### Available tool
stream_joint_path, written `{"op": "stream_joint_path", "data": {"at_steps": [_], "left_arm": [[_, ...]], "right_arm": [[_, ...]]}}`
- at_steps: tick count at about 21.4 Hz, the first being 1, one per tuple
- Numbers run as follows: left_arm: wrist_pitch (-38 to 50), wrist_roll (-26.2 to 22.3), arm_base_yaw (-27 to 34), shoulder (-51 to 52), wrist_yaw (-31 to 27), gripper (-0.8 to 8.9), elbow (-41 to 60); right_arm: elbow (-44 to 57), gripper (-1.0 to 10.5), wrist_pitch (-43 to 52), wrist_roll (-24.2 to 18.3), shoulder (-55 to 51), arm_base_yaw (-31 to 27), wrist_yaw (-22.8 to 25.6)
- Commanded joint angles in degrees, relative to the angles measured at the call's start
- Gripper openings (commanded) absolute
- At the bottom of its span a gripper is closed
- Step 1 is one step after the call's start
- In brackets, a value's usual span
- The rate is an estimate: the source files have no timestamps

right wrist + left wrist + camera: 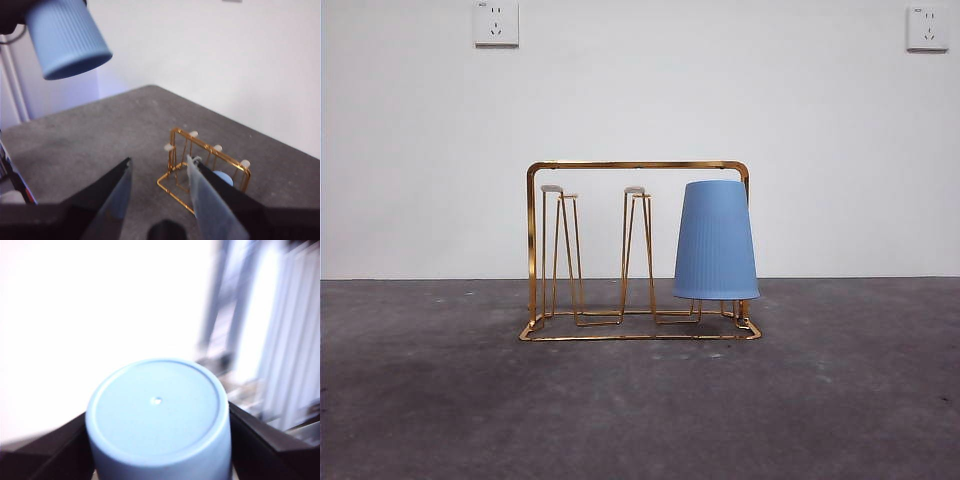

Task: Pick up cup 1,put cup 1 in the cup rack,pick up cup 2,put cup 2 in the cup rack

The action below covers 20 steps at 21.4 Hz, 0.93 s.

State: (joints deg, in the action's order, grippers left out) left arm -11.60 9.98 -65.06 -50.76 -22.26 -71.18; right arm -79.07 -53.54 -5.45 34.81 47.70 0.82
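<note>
The gold wire cup rack [638,165] stands mid-table in the front view. One ribbed blue cup, cup 1 [716,240], sits upside down over its right-hand prong, and the two other prongs [567,195] are bare. My left gripper [157,440] is shut on a second blue cup, cup 2 [157,405], with a jaw on each side and the cup's base facing the camera. The right wrist view shows that held cup [65,37] high in the air, well away from the rack [205,165]. My right gripper [159,160] hangs open above the table, on the near side of the rack.
The dark grey table [640,410] meets a white wall just behind the rack. Two wall sockets [496,22] sit high on that wall. In the right wrist view the table's edge [75,107] runs beyond the rack.
</note>
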Motion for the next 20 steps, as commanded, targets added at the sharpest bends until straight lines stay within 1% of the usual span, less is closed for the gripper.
{"op": "stream_joint_path", "data": {"at_steps": [1,2,3,6,9,12,14,17,20], "left_arm": [[-7.32,-3.82,-1.33,-0.57,-13.03,-0.07,0.28],[-8.94,-3.82,-1.6,-1.11,-15.76,-0.07,0.39],[-9.81,-3.82,-1.66,-1.86,-17.33,-0.07,0.63],[-8.5,-4.17,-1.46,-4.07,-19.3,-0.08,2.51],[-4.46,-5.18,0.28,-6.19,-20.22,-0.08,5.64],[0.35,-5.86,4.24,-7.78,-18.69,-0.08,9.31],[2.1,-5.73,7.58,-8.5,-16.04,-0.08,11.02],[3.72,-5.75,13.27,-10.21,-10.8,-0.08,11.76],[5.64,-5.75,18.97,-12.35,-4.31,-0.08,11.76]], "right_arm": [[0.04,1.9,-0.5,-0.59,-0.22,-0.04,0.37],[0.04,1.9,-0.59,-0.59,-0.22,-0.04,0.66],[0.04,1.9,-0.52,-0.59,-0.22,-0.04,1.07],[0.04,1.9,-0.5,-0.59,-0.22,-0.04,1.2],[0.04,1.9,-0.98,-0.48,-0.22,-0.04,1.29],[0.04,1.9,-2.21,-0.28,-0.22,-0.04,2.25],[0.04,1.9,-3.5,-0.13,-0.22,-0.04,2.93],[0.04,1.9,-5.55,0.22,-0.22,-0.04,3.98],[0.04,1.9,-6.49,0.96,-0.22,-0.04,4.37]]}}
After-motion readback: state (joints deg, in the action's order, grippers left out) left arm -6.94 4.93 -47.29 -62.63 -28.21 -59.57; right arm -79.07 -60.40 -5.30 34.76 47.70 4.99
